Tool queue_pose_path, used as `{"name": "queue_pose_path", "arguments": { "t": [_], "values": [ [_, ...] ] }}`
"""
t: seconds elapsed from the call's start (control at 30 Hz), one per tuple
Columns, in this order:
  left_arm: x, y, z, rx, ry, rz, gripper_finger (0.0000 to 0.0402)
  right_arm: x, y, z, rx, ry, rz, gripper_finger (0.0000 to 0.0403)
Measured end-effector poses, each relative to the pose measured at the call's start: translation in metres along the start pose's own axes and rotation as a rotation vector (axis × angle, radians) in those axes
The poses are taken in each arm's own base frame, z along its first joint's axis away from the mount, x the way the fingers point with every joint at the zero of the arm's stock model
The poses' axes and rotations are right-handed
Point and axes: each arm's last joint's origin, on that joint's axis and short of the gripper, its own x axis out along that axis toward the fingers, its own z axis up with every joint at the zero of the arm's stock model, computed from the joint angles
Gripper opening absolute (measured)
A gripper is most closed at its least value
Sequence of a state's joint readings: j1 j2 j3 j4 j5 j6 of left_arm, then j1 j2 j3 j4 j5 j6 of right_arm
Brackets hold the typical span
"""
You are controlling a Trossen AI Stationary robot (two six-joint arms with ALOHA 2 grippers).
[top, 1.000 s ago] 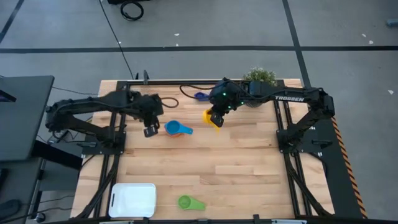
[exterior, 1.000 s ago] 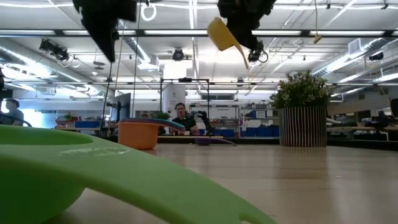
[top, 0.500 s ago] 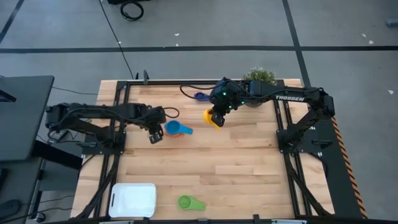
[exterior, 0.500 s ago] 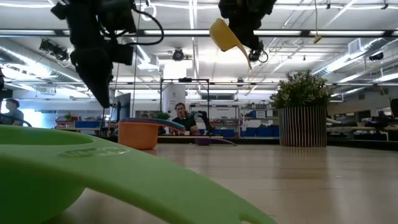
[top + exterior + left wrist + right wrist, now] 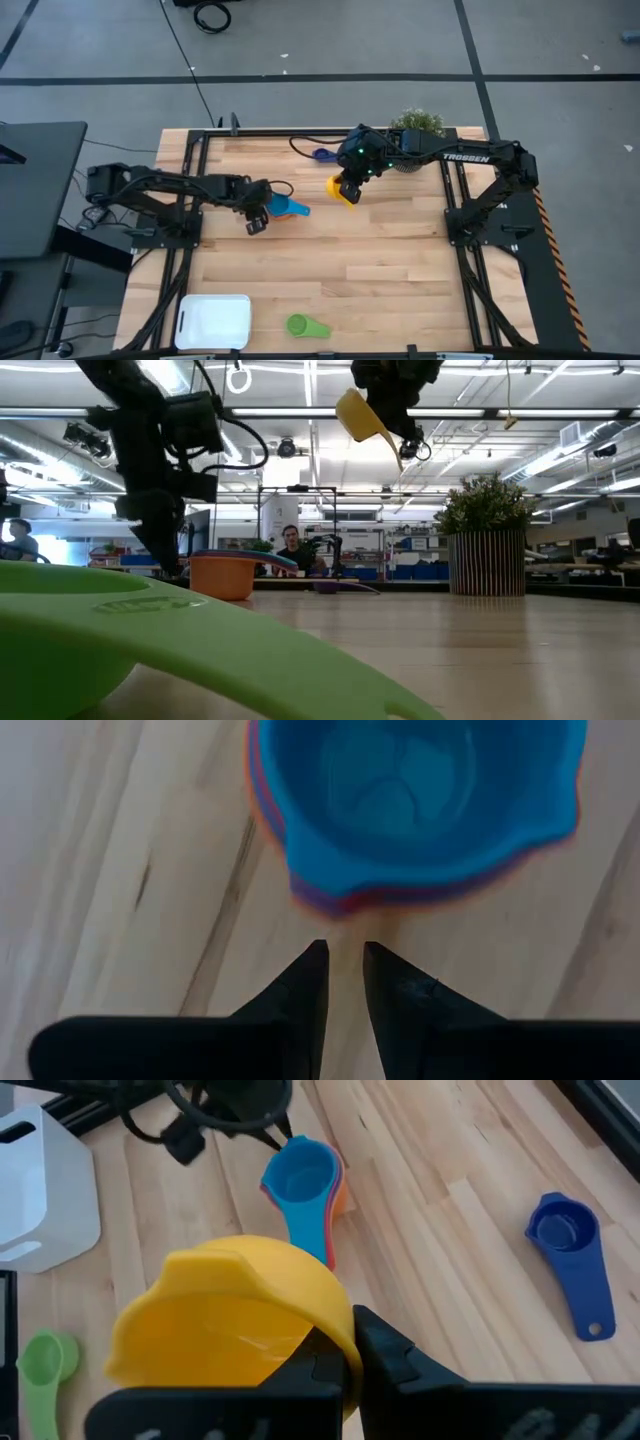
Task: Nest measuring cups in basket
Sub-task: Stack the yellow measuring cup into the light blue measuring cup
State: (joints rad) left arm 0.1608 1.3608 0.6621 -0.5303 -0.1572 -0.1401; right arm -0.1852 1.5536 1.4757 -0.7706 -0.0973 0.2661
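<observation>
A bright blue cup [image 5: 279, 206] sits nested on a red one and an orange one [image 5: 222, 575], and the stack stands on the table. My left gripper [image 5: 343, 955] is low over the table just beside that stack [image 5: 415, 800], on its near-left side [image 5: 257, 223]. Its fingers point down with a narrow gap and nothing between them. My right gripper [image 5: 347, 190] hangs high over the far middle of the table, shut on the yellow cup [image 5: 230, 1325]. A navy cup [image 5: 322, 154] lies at the far edge. A green cup [image 5: 305, 326] lies near the front, beside the white basket [image 5: 213, 321]. My right gripper pinches the yellow cup at the bowl's edge [image 5: 335, 1342], where its thin handle [image 5: 392, 448] runs back along the fingers. The fingers themselves hide the exact spot. They slant down from the far right. The cup is lifted clear and tilted, high above the table.
A potted plant [image 5: 417, 125] stands at the far right, behind my right arm. A dark cable [image 5: 300, 148] loops in the air from my right gripper. Bare wood stretches across the table's middle and right [image 5: 400, 270].
My left gripper has come straight down from high above the table to just beside the blue stack, shifting slightly toward the near edge. The stack has stayed where it was. The yellow cup has kept still in the air.
</observation>
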Motion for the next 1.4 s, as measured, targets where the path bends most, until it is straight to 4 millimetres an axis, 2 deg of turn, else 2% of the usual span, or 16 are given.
{"name": "queue_pose_path", "arguments": {
  "t": [0.17,0.33,0.7,0.9,1.0,1.23,1.4],
  "values": [
    [0.016,-0.004,0.011,0.032,-0.061,-0.010,0.0075,0.000,0.000,0.000,0.003,0.002,0.000,0.0010],
    [0.023,-0.007,0.020,0.033,-0.131,-0.019,0.0075,0.000,0.000,-0.001,0.004,0.006,-0.001,0.0010],
    [0.018,-0.011,0.040,0.000,-0.339,-0.124,0.0075,0.000,0.000,-0.001,0.029,0.008,-0.001,0.0010],
    [0.013,-0.011,0.046,-0.043,-0.330,-0.131,0.0075,0.001,0.002,0.004,0.024,-0.035,0.029,0.0010],
    [0.006,-0.011,0.051,-0.038,-0.277,-0.124,0.0075,0.010,0.003,0.007,0.019,-0.043,0.066,0.0010],
    [-0.017,-0.001,0.061,-0.030,-0.143,-0.093,0.0075,0.045,0.001,0.005,0.018,0.022,0.077,0.0010],
    [-0.035,0.006,0.065,-0.011,-0.137,-0.082,0.0075,0.065,-0.003,0.003,0.029,0.067,0.091,0.0010]
  ]
}}
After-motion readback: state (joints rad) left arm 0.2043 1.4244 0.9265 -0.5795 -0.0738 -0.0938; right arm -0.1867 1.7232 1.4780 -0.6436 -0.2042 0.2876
